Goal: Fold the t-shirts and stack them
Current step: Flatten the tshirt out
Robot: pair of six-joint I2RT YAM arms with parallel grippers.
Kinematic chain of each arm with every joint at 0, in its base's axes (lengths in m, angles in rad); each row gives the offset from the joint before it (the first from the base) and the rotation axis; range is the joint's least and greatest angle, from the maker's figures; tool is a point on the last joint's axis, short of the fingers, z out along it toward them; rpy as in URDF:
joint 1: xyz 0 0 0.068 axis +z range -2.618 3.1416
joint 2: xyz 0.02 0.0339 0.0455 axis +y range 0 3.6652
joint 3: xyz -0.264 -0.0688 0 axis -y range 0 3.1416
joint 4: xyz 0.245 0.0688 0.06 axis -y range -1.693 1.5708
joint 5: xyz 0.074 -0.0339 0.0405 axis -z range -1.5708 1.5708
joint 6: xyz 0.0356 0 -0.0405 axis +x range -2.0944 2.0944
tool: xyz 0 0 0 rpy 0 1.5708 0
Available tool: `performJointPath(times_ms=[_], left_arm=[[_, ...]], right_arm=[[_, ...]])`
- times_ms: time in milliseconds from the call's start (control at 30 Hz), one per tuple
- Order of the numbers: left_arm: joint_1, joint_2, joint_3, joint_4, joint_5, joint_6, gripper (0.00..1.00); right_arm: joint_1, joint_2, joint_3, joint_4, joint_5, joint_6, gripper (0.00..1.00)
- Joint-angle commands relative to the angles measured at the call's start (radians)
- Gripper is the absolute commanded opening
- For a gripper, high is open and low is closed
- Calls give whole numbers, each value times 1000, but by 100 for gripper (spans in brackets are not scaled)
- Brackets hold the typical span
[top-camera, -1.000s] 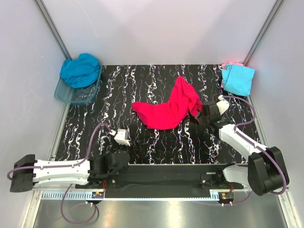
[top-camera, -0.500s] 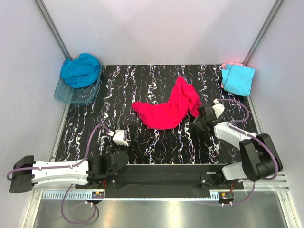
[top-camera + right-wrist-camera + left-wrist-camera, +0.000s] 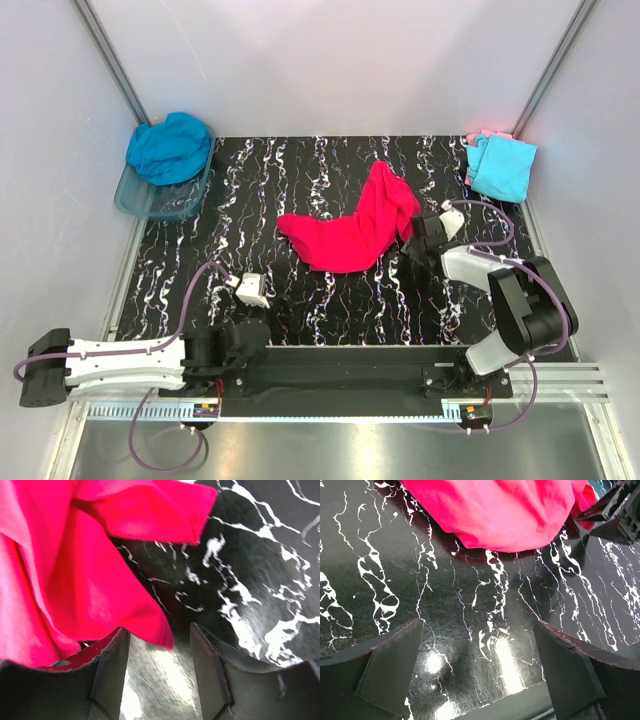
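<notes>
A bright pink-red t-shirt [image 3: 350,235] lies crumpled in a curved band at the middle of the black marbled table [image 3: 250,190]. My right gripper [image 3: 414,238] sits low at the shirt's right edge. In the right wrist view the jaws of this gripper [image 3: 159,632] stand open, and a corner of the pink-red t-shirt [image 3: 75,580] reaches just into their mouth. My left gripper [image 3: 272,304] hovers open near the front edge, short of the shirt. Only bare table shows between the left gripper's [image 3: 480,670] fingers, with the pink-red t-shirt [image 3: 510,510] ahead.
A teal-blue t-shirt [image 3: 170,148] is heaped in a clear bluish tub [image 3: 150,205] at the back left. A light cyan t-shirt [image 3: 502,168] lies folded on a pale pink one [image 3: 486,135] at the back right corner. Grey walls close in both sides.
My right gripper has slid left up to the pink-red shirt's right edge, its arm folding in, and the jaws have narrowed a little. The left arm has barely shifted.
</notes>
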Motion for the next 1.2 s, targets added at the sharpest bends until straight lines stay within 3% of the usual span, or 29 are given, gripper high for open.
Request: performJointPath(times_ms=[0,67,167,200,233,267,400,667,933,1167], left_arm=[[-4,-8,26,8,-45,-3,99],[-3,-5,30,8,-45,-1,99],[-4,6,34,10,-50,-5,99],[-3,13,34,8,-50,-6,99],[-4,13,34,10,-50,-8,99],[-4,16,32,10,-53,-11,99],[-3,36,23,10,-56,-29,99],[-3,128,11,79,-59,-35,99],[-4,302,55,169,-33,-40,99],[-3,392,66,223,-2,-52,99]], right_arm=[[5,38,43,66,29,-11,57],[4,58,52,66,41,-13,56],[4,79,63,66,42,-8,45],[5,82,62,66,42,-7,36],[4,82,62,66,41,-2,10],[4,82,60,66,39,3,0],[5,46,45,66,21,12,0],[13,-305,11,78,-194,1,0],[70,-493,250,-112,-352,-34,0],[76,-472,469,-207,-349,-68,0]])
